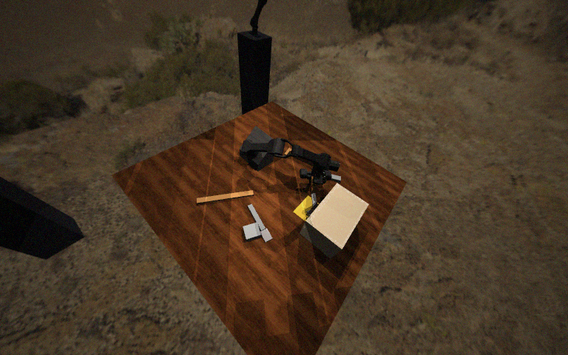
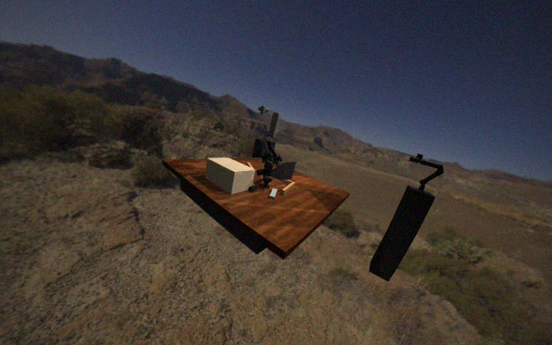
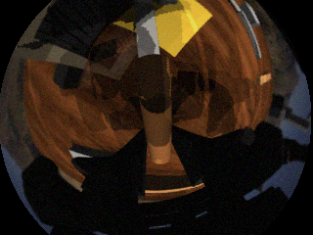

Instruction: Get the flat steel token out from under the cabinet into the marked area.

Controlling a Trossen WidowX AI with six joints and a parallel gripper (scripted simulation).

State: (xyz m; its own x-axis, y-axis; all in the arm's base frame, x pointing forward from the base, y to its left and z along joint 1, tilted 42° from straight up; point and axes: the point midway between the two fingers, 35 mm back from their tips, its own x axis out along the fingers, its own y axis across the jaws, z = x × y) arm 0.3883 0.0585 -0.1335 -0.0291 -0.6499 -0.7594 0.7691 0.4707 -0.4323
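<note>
My gripper [image 1: 312,181] [image 2: 267,182] [image 3: 156,128] is shut on the round brown handle of a tool. The tool's grey blade [image 1: 313,198] [image 3: 148,38] reaches over the edge of the yellow marked area [image 1: 301,210] [image 3: 182,30], close to the cabinet's front. The cabinet [image 1: 337,214] [image 2: 228,174] is a pale-topped box; its dark slotted side [image 3: 73,22] shows in the wrist view. A dark shape or shadow lies where the blade meets the yellow area. I cannot make out the steel token; the cabinet and blade hide part of that place.
A wooden stick [image 1: 224,197] [image 2: 287,187] lies left of the yellow area. A grey bar [image 1: 255,216] and a grey block [image 1: 251,231] [image 2: 273,192] lie nearer the front left. A light grey piece [image 1: 335,177] shows beside the gripper. The table's edge [image 1: 386,211] runs behind the cabinet.
</note>
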